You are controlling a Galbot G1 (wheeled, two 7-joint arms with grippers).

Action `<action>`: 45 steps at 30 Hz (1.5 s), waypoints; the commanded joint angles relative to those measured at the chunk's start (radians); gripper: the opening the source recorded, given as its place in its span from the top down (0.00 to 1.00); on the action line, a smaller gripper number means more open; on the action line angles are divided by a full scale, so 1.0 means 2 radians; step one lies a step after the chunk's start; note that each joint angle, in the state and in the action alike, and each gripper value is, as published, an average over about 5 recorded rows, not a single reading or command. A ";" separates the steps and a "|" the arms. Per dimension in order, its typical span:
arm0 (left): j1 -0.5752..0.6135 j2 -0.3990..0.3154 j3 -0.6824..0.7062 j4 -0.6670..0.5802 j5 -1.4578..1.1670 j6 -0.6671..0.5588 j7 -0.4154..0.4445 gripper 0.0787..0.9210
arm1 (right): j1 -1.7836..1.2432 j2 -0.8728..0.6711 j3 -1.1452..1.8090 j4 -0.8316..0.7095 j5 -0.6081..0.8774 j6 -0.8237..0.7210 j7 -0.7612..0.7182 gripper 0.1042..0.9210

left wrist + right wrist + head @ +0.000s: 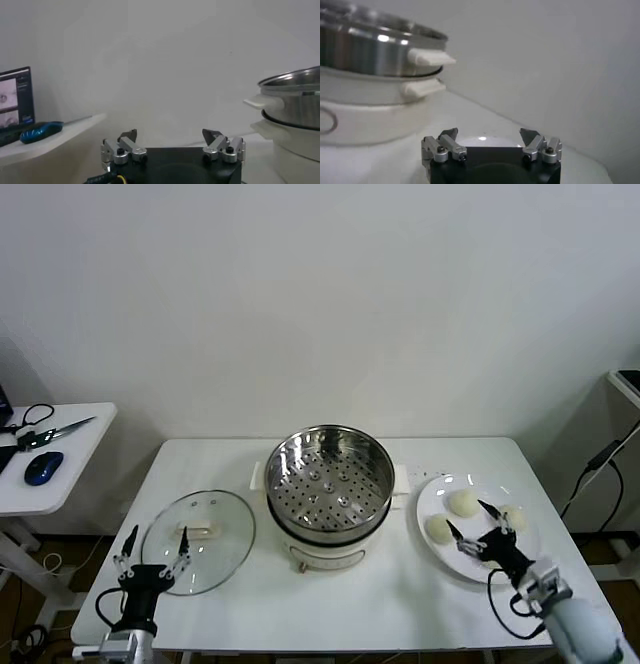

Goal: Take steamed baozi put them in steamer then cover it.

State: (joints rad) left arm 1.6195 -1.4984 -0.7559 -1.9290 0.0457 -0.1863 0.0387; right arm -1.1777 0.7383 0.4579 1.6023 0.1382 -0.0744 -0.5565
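The steamer [328, 484] stands in the middle of the white table, its perforated tray bare. It also shows in the left wrist view as the steamer [295, 100] and in the right wrist view as the steamer [370, 55]. The glass cover [205, 534] lies flat to its left. Four baozi [462, 502] [438, 529] [514, 516] sit on a white plate [435, 494] to its right. My right gripper [467, 516] hovers open well above the plate and the baozi, holding nothing. My left gripper [157, 534] stands open over the cover's near rim, empty. Open jaws also show for the left gripper [170, 134] and the right gripper [489, 132].
A small side table [70, 459] on the far left carries a blue mouse [43, 468], scissors and cables. The mouse [42, 131] and a screen [15, 97] show in the left wrist view. A wall stands behind the table. Cables hang at the far right.
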 commanded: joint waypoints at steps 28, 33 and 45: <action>-0.008 0.025 -0.004 0.008 -0.009 0.018 -0.007 0.12 | 0.653 0.046 -0.661 -0.385 -0.150 -0.008 -0.292 0.12; -0.008 0.024 -0.004 0.008 -0.007 0.021 -0.007 0.12 | 0.637 0.075 -0.657 -0.411 -0.157 -0.003 -0.289 0.12; -0.008 0.020 -0.003 0.010 -0.002 0.022 -0.008 0.12 | 0.604 0.104 -0.628 -0.444 -0.185 0.011 -0.282 0.12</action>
State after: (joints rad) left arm 1.6029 -1.4560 -0.7627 -1.9101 0.0388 -0.1442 0.0228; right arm 0.0230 0.8870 -0.7788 0.7845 -0.2046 -0.0609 -1.1121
